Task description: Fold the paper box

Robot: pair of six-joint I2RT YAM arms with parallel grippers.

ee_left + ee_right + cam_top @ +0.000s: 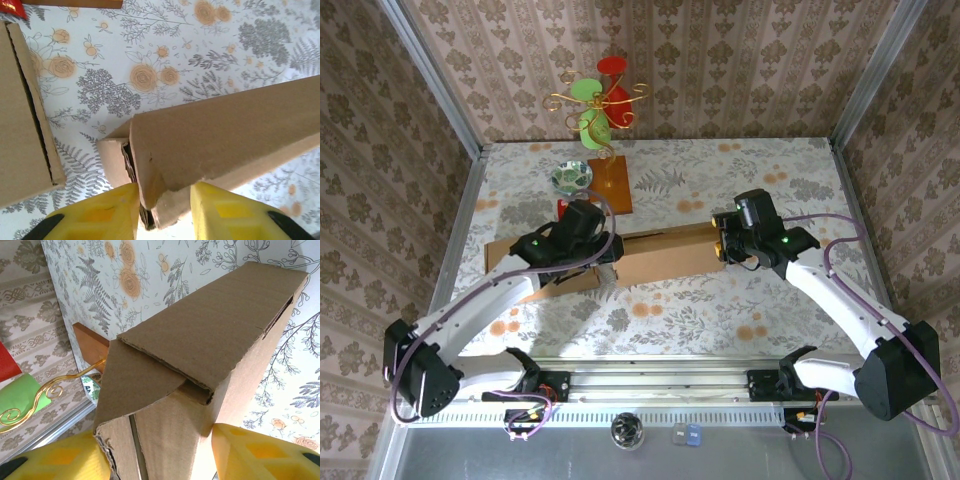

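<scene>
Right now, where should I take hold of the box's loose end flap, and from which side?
I'd pinch the end flap by its curved free edge, approaching the box end-on from the right. It hangs hinged from the top panel, jutting toward the right gripper.

Overhead, two wrist close-ups; shared box (660, 258)
</scene>
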